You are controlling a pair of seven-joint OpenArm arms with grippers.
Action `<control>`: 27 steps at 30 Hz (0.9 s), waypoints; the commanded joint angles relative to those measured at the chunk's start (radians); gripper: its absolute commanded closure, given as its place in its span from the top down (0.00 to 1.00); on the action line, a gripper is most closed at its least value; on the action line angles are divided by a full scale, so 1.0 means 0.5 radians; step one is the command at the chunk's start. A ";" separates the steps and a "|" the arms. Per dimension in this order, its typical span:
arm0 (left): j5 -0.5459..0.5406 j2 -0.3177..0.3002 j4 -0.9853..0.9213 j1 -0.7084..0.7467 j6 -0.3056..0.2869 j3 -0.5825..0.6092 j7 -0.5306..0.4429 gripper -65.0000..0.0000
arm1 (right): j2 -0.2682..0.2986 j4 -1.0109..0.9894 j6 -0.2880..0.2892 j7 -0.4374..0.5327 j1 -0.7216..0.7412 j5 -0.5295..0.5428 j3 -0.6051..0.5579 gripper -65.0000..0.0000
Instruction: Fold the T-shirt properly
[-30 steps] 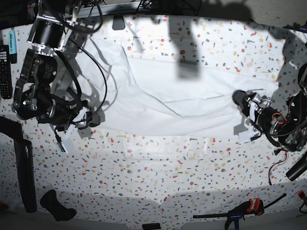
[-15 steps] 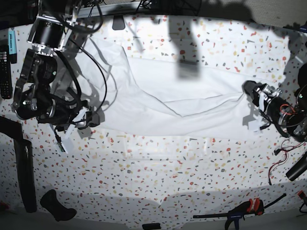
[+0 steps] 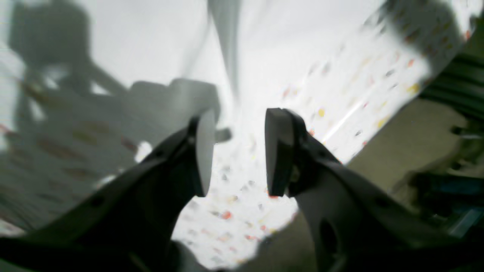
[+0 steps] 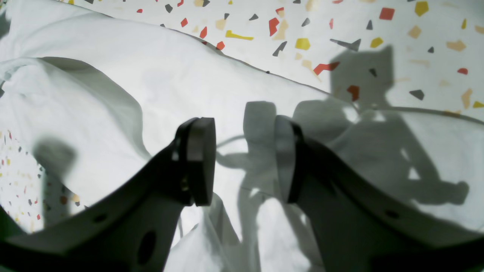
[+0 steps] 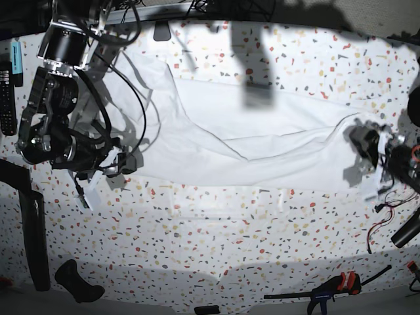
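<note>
The white T-shirt (image 5: pixel 249 141) lies spread flat and wrinkled across the middle of the speckled table (image 5: pixel 216 236), with a fold line running through it. My right gripper (image 5: pixel 90 189) is at the shirt's left end; in the right wrist view it (image 4: pixel 245 158) is open, with the jaws apart well above the shirt cloth (image 4: pixel 113 98) and nothing between them. My left gripper (image 5: pixel 372 182) is beside the shirt's right end. In the blurred left wrist view it (image 3: pixel 234 151) is open and empty over bare table, with the shirt (image 3: pixel 159 45) beyond it.
A black remote (image 5: pixel 6 98) and a blue item (image 5: pixel 16 56) lie at the left edge. Black objects (image 5: pixel 34 243) (image 5: pixel 79 283) sit at the lower left. A clamp (image 5: pixel 335 287) lies at the front right. Red wires (image 5: pixel 380 223) hang by the left arm.
My left gripper has moved to the right in the base view, off the shirt's right end toward the table edge. The right arm has not visibly moved, but the shirt's right end has shifted.
</note>
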 commanded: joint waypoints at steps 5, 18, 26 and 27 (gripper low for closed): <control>0.195 0.210 0.104 -0.079 -0.016 -0.021 -0.121 0.37 | 0.021 0.034 0.016 0.036 0.048 0.031 0.005 0.40; 0.663 0.795 0.050 -0.087 -0.016 -0.020 0.098 0.43 | 0.022 0.034 0.016 0.036 0.047 0.031 0.005 0.40; 0.827 0.772 0.037 -0.086 -0.016 -0.018 0.054 0.66 | 0.022 0.034 0.016 0.036 0.047 0.031 0.005 0.40; 0.890 0.772 0.011 -0.086 -0.016 -0.018 0.002 0.67 | 0.021 0.034 0.016 0.036 0.047 0.031 0.005 0.40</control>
